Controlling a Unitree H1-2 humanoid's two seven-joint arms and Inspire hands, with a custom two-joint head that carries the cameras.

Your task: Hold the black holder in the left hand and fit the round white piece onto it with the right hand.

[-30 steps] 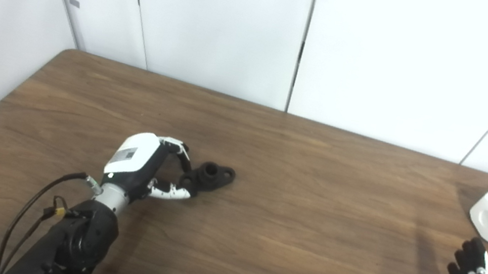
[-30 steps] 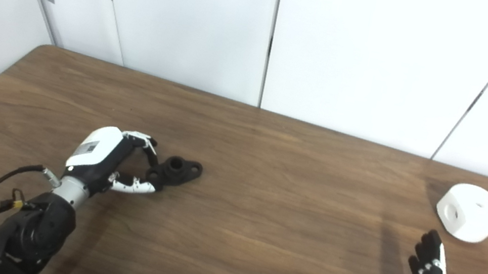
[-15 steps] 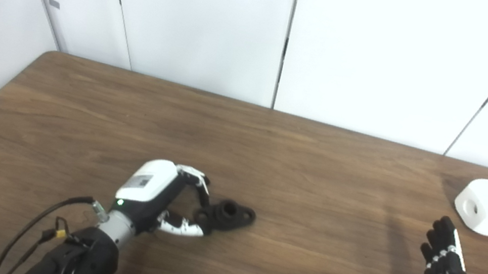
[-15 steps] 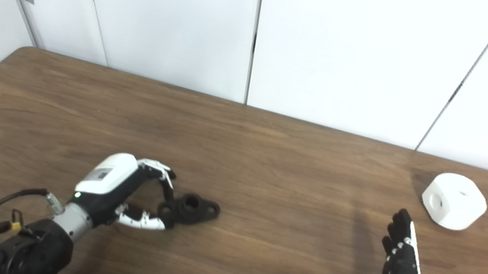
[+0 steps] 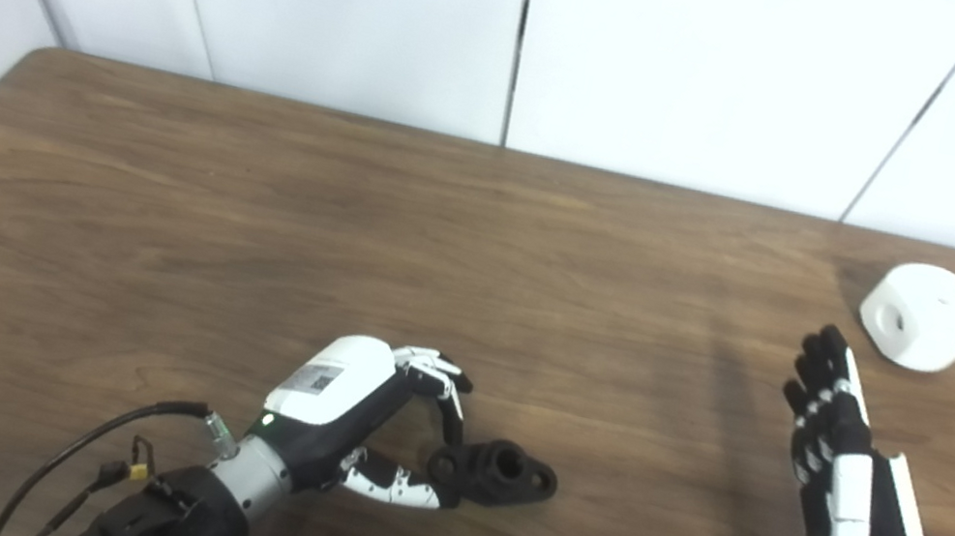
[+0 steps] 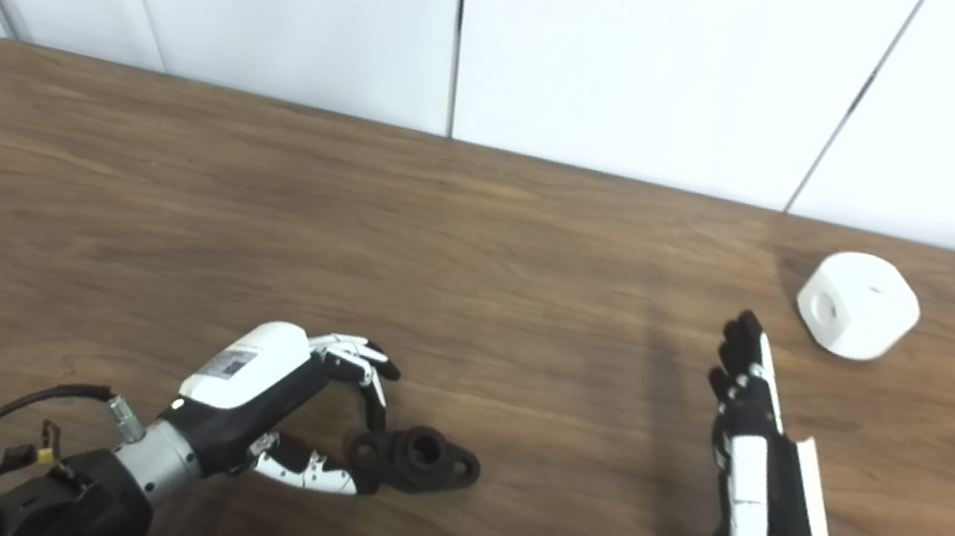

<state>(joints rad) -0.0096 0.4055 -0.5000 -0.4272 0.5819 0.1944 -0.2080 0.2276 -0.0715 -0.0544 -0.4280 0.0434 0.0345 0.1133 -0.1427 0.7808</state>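
Right hand [image 5: 851, 491] had come forward toward the white piece [image 5: 924, 316] while the camera shifted; left hand [image 5: 357, 419] moved right and nearer the camera with the black holder [image 5: 495, 475].

Compared with one second before, more of the right arm was in view. The right hand was flat and open, fingers straight and holding nothing, near the white piece but not touching it. The white piece sat on the wooden table [image 5: 250, 218], far to the right of the holder. The left hand's fingers [image 5: 399, 490] curled around the holder's left end, holding it up off the table.
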